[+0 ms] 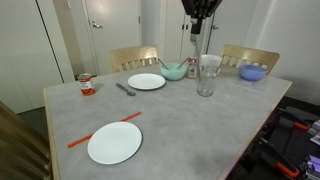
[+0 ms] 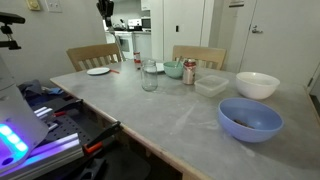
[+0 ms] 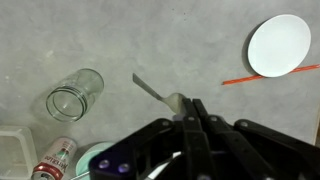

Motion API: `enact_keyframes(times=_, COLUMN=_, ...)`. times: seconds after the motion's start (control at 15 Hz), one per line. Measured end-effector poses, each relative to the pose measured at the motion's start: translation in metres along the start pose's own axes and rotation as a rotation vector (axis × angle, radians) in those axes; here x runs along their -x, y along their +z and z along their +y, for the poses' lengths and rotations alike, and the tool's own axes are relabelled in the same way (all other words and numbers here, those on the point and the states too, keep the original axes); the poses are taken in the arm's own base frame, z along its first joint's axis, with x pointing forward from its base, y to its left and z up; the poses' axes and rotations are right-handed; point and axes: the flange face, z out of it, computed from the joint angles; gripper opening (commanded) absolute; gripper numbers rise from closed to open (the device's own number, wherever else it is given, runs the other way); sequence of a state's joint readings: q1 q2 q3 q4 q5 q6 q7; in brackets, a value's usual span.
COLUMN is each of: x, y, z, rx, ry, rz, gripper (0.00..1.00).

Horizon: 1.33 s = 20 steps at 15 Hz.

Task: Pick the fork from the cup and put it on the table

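Held fork (image 3: 155, 90) over table (image 3: 200, 40) (cup (image 3: 76, 95) apart)

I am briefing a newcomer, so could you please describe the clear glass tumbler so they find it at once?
On the speckled grey table, find the row of dishes that includes a teal bowl and a blue bowl. Between those two stands the tumbler: the only tall, see-through, handleless vessel there, and empty.

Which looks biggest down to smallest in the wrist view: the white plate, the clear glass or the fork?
1. white plate.
2. clear glass, only slightly smaller.
3. fork, slim, partly hidden by the gripper and nearer the camera, so unsure.
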<state>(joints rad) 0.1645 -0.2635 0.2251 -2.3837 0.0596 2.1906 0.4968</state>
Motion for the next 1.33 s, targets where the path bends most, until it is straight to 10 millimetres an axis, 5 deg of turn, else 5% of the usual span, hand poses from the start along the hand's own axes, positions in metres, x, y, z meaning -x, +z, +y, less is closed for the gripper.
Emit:
enact_keyframes(times=0.4, x=-0.005, y=0.022, z=-0.023, rx=0.010, ry=0.117, rz=-0.038, gripper=0.01)
enact_keyframes(times=1.0, x=-0.066, y=0.047, z=-0.082, rx=-0.091, ry=0.573, rz=-0.047, gripper=0.01)
enact_keyframes(times=1.33, x=-0.078, y=0.076, z=-0.113, rx=-0.276, ry=0.774, rz=-0.155, gripper=0.02)
